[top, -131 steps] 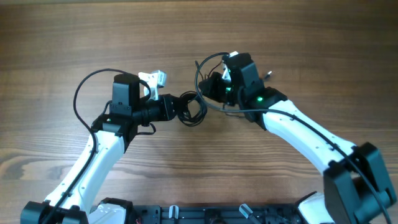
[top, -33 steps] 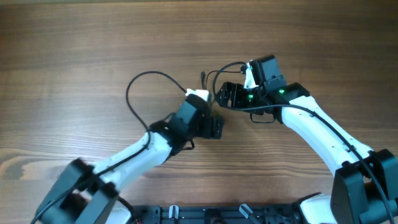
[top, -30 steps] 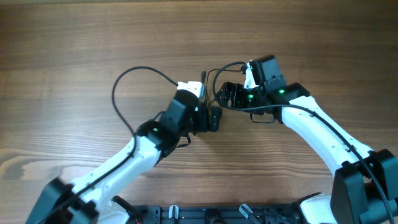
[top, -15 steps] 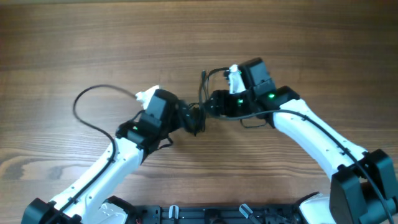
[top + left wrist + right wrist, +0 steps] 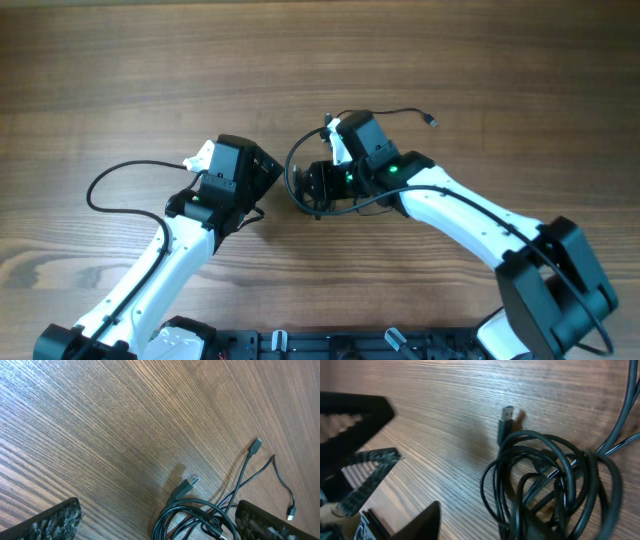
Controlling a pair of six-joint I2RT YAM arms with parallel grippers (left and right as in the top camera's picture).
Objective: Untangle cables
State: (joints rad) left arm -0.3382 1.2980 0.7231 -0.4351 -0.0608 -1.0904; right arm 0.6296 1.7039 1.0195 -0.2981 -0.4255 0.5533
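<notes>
Bright, even light from above gives the wooden worktop [image 5: 470,390] a pale sheen in the right wrist view, the cables [image 5: 550,485] cast short soft shadows, and that view's lower edge blurs.

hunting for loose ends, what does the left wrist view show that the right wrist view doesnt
Only left wrist: two cords running up and right, ending in a larger plug tip and a small plug tip. Only right wrist: the tangled coil nearly whole; left wrist crops it at its bottom edge. Both: that coil and a silvery plug beside it on the wooden table.
</notes>
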